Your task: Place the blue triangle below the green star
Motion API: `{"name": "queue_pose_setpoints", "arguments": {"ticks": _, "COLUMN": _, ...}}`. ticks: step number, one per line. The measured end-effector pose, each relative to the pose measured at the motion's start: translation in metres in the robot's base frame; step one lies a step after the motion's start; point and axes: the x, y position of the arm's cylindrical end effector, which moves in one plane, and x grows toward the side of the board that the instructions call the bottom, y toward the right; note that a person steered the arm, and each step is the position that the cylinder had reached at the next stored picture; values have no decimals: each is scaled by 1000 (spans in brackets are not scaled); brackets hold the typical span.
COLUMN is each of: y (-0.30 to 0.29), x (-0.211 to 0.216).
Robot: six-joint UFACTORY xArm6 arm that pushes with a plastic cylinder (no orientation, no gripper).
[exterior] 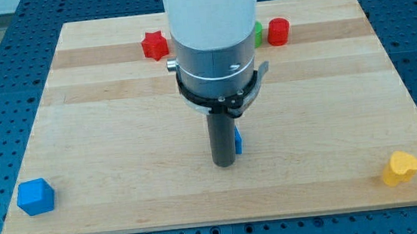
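My tip (224, 163) rests on the wooden board a little below its middle. A blue block (237, 139), mostly hidden behind the rod, peeks out at the rod's right side, touching or nearly touching it; its shape cannot be made out. A green block (258, 33) shows as a sliver behind the arm's white body near the view's top, next to a red cylinder (278, 31); its shape cannot be made out.
A red star (154, 44) lies near the top, left of the arm. A blue cube (35, 196) sits at the bottom left corner. A yellow block (400, 168) sits at the bottom right. The board's edge (225, 220) runs along the bottom.
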Motion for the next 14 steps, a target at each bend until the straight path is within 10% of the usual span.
{"name": "queue_pose_setpoints", "arguments": {"ticks": 14, "y": -14, "x": -128}}
